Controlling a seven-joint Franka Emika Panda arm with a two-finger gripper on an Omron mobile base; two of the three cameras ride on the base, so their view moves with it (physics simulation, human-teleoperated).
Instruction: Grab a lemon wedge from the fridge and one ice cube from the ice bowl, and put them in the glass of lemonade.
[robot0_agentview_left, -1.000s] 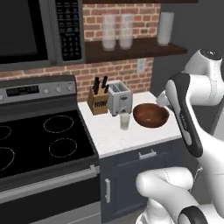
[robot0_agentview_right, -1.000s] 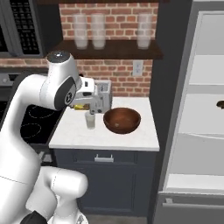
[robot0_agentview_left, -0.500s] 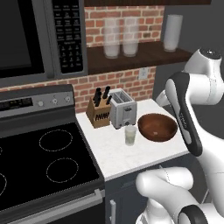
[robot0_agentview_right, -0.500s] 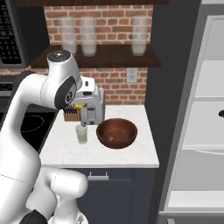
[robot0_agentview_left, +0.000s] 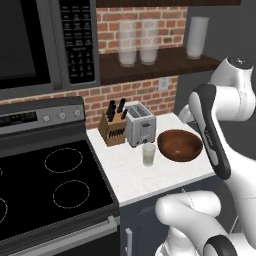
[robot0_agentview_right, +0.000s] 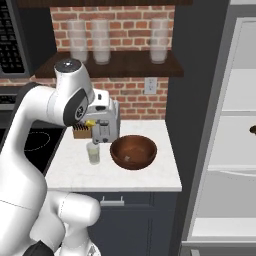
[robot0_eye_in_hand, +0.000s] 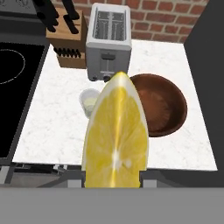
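The lemon wedge (robot0_eye_in_hand: 116, 135), bright yellow, stands large in the hand view with my gripper (robot0_eye_in_hand: 113, 177) shut on it. From the right base view the gripper (robot0_agentview_right: 94, 121) hangs above the counter, a yellow bit of the wedge (robot0_agentview_right: 90, 122) showing at its tip. The glass of lemonade (robot0_eye_in_hand: 89, 101) (robot0_agentview_left: 148, 154) (robot0_agentview_right: 93, 153) stands beyond it, in front of the toaster. Right of the glass sits the ice bowl (robot0_eye_in_hand: 181, 105) (robot0_agentview_left: 172, 152) (robot0_agentview_right: 132, 161); I cannot make out what lies in it. The fridge (robot0_agentview_right: 235, 125) stands open on the right.
A silver toaster (robot0_agentview_left: 140, 124) and a wooden knife block (robot0_agentview_left: 114, 129) stand at the back of the white counter (robot0_agentview_left: 130, 180). The black stove (robot0_agentview_left: 50, 185) lies to the left. Frosted tumblers (robot0_agentview_right: 100, 42) line the shelf above. A dark lump (robot0_agentview_right: 252, 131) rests on a fridge shelf.
The whole picture has shifted and grown: the base has driven nearer the counter. The wedge stays in the gripper, which still hangs well short of the glass.
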